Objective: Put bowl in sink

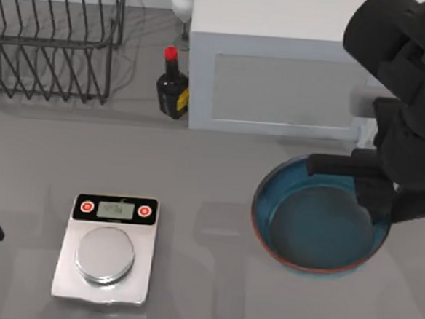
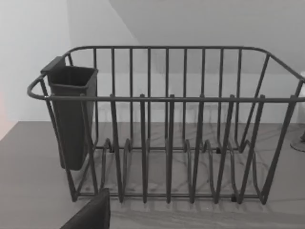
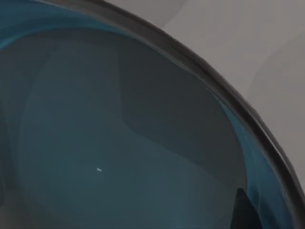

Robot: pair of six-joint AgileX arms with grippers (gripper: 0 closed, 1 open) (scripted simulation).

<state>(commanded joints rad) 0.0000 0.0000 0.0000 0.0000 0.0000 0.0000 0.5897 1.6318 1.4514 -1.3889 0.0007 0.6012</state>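
Teal bowl (image 1: 317, 227) (table's right), right pincer (image 1: 374, 194) over its rim.

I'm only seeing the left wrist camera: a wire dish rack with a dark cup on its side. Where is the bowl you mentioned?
Observer: The bowl sits on the table's right side in the top view, in front of a white cabinet.
Operator: Is an arm near it?
Observer: Yes, the right gripper is at the bowl's far right rim, reaching over its teal inside; the right wrist view looks straight into the bowl.
Operator: Anything else on the table?
Observer: A kitchen scale with a round steel plate stands at the left front, and a dark bottle with a red cap stands between the dish rack and the cabinet.
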